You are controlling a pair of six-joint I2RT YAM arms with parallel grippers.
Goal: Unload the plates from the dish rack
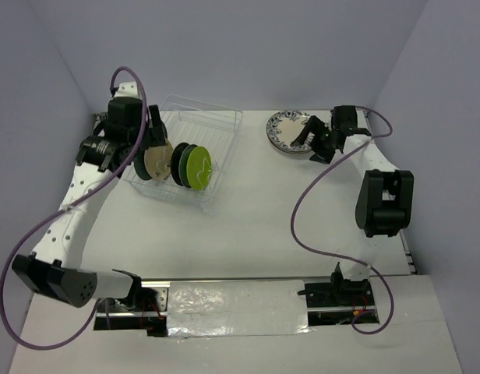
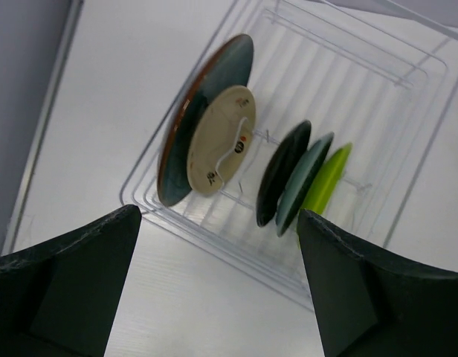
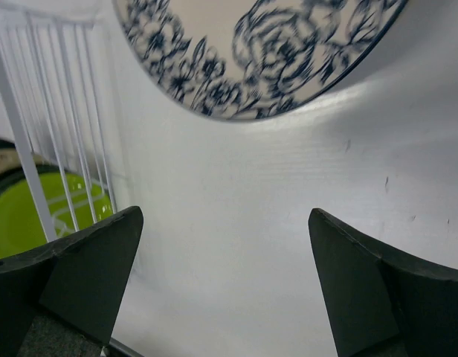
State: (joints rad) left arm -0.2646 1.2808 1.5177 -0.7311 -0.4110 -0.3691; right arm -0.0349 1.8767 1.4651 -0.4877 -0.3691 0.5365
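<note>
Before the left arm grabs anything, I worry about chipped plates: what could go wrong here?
The small tan plate seems to lean on the large teal plate; pulling either could topple the other. The two dark plates and lime green plate stand close together, so the open left gripper may knock a neighbour. The wire dish rack might slide if a plate snags.

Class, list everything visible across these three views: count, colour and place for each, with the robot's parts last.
dish rack: one, clear-white wire, table's far left
large plate: one, dark teal, upright in rack
small plate: one, tan, upright beside it
dark plate, teal plate, lime plate: one each, in a row in rack
floral plate: at least one, white-blue, flat on table, far right
table: one, white
cables: two, purple, one per arm
left gripper: one, black, open, by the rack
right gripper: one, black, open, by the floral plate
</note>
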